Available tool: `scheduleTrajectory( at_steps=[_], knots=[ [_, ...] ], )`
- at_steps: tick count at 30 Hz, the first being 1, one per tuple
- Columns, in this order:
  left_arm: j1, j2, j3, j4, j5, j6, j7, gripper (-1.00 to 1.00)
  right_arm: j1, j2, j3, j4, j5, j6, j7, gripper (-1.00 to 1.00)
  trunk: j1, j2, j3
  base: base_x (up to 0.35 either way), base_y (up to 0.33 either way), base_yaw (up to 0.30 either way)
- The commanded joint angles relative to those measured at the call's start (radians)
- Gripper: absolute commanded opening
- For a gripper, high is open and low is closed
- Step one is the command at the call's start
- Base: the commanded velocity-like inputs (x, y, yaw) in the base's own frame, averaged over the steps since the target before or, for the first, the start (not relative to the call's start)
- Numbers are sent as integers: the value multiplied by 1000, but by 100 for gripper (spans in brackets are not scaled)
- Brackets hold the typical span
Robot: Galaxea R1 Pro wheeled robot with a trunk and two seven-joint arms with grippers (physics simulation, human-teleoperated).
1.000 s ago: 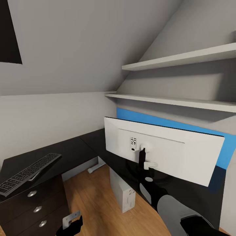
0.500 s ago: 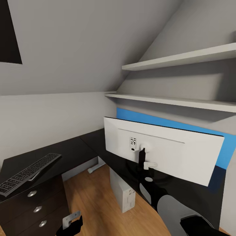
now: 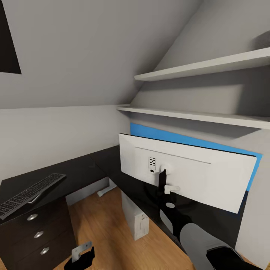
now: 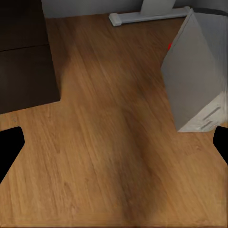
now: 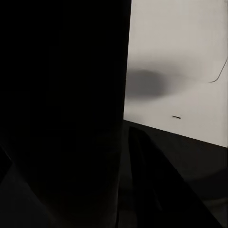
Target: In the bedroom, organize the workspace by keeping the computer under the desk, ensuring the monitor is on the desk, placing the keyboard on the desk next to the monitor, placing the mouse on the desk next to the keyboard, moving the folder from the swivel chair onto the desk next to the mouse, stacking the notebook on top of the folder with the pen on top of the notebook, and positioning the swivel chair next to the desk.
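Black desk bears keyboard; right end effector grips monitor; left end effector released.

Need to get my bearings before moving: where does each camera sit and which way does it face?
Head view: high, looking down at the monitor back, desk, keyboard; right arm shows.
Left wrist view: low, facing the wood floor; dark fingertips at edges.
Right wrist view: close to the monitor, mostly dark.
Shared: computer in head and left wrist.

white monitor, black desk, black keyboard.
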Motion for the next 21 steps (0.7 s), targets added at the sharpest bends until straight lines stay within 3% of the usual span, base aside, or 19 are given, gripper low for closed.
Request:
scheduleTrajectory(
  at_steps=[1, 9, 21],
  knots=[
    [0, 0, -2, 0, 6, -4, 4, 100, -1, -1, 13, 0, -9, -5, -8, -100, 0, -1, -1, -147, -262, 0],
    [0, 0, -2, 0, 6, -3, 4, 100, -1, 0, 13, 2, -9, -5, -8, -100, 0, -1, -1, -112, -172, 30],
    [-1, 0, -1, 0, 6, -3, 4, 100, -1, -1, 13, 2, -9, -5, -7, -100, 0, -1, -1, -5, -6, 223]
  ],
)
